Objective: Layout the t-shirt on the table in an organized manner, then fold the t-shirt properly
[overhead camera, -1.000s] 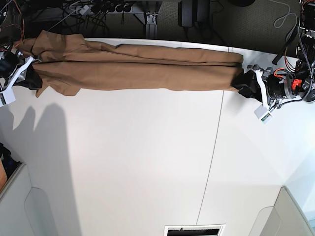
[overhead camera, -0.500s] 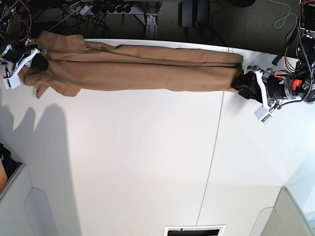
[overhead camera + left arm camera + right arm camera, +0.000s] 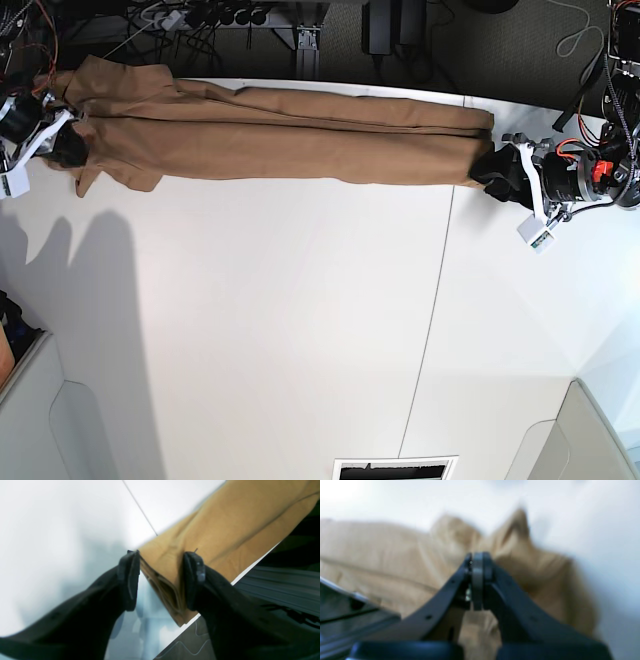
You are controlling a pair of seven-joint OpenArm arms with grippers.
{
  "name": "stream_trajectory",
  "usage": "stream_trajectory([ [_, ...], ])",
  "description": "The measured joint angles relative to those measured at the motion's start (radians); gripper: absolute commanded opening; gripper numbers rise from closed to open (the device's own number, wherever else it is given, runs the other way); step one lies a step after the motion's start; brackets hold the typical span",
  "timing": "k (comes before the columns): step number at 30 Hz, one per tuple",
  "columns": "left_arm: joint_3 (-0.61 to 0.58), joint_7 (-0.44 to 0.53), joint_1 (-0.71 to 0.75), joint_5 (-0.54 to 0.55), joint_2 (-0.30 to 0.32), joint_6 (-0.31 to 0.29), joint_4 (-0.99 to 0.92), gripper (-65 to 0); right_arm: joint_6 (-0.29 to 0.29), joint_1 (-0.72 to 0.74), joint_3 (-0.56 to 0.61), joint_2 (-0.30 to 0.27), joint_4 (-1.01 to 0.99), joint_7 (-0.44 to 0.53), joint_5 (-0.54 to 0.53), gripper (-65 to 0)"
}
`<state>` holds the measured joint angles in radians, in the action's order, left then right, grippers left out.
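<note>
The tan-brown t-shirt [image 3: 280, 135] lies stretched in a long narrow band along the far edge of the white table [image 3: 300, 330]. My left gripper [image 3: 488, 166] is at the shirt's right end. In the left wrist view it [image 3: 161, 580] stands open, its fingers [image 3: 128, 580] on either side of the shirt's loose layered edge [image 3: 212, 530]. My right gripper [image 3: 68, 143] is at the shirt's left end by the sleeves. In the blurred right wrist view it [image 3: 477, 562] is shut, with bunched cloth [image 3: 395, 560] right at its tips.
The shirt's far edge lies along the table's far rim; cables and power strips [image 3: 200, 15] are beyond it. A thin dark seam [image 3: 430, 320] crosses the table. Grey bins stand at the near left [image 3: 30, 420] and near right [image 3: 590, 440] corners. A dark slot [image 3: 395, 468] is at the front edge.
My right gripper moved toward the far edge, then came back a little, and the shirt's left end shifted leftward with it. The left gripper and the shirt's right end have not moved.
</note>
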<state>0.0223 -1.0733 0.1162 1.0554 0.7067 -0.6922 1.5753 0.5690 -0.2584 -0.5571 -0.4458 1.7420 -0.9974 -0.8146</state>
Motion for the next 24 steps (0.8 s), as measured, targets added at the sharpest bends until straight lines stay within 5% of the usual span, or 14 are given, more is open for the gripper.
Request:
stream_trajectory([
  [4, 0.000, 0.000, 0.000, 0.000, 0.000, 0.000, 0.000, -34.5, 0.000, 0.059, -0.001, 0.000, 0.003, 0.005, 0.049, -40.5],
  [12, 0.000, 0.020, 0.000, -0.002, -0.005, 0.000, 0.000, -34.5, 0.001, 0.060, -0.001, 0.000, -0.120, 0.053, 0.088, -38.8],
  [14, 0.000, 0.019, 0.000, -0.006, -0.019, 0.000, 0.000, -34.5, 0.001, 0.060, -0.001, 0.001, -0.173, 0.074, 0.086, -42.2],
  [19, 0.000, 0.024, 0.000, -0.012, -0.064, 0.000, 0.000, -34.5, 0.000, 0.059, 0.045, 0.000, -0.239, 0.076, 0.090, -64.3],
  [24, 0.000, 0.019, 0.000, -0.024, -0.075, 0.000, 0.000, -34.5, 0.000, 0.060, 0.127, 0.000, -0.239, 0.108, 0.088, -65.0],
])
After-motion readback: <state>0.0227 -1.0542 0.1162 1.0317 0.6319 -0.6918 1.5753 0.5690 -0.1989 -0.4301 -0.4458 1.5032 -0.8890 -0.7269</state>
